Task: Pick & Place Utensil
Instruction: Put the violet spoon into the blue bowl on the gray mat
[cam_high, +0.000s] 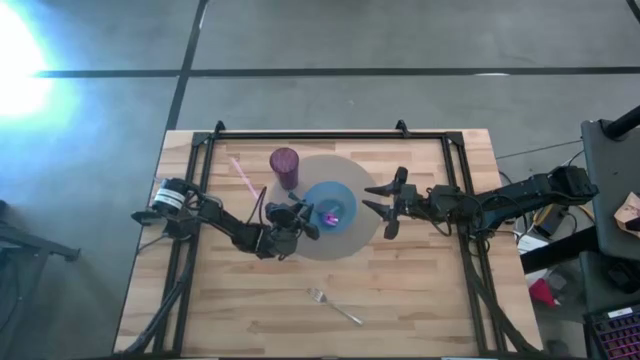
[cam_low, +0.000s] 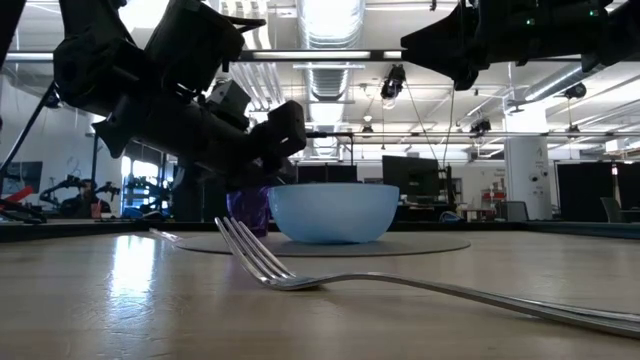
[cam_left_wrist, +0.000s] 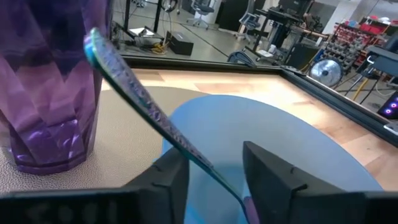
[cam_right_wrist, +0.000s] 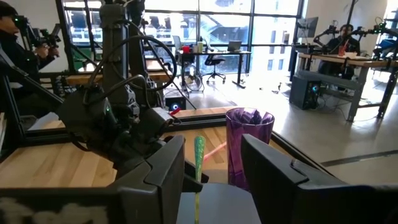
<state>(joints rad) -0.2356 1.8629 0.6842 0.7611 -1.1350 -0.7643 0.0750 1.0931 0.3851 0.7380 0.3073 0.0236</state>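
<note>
L gripper (cam_high: 312, 222) open around utensil (cam_left_wrist: 146, 112) over bowl (cam_high: 330, 200) — R gripper (cam_high: 378, 208) nearby, agape

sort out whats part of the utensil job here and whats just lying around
In the job:
- iridescent metal utensil with a purple end, between the left claw's open fingers, leaning in the bowl
- light blue round bowl on the grey round mat
- right claw, open, beside the bowl

Lying about:
- purple faceted plastic tumbler
- pink straw
- silver metal fork, near the table edge
</note>
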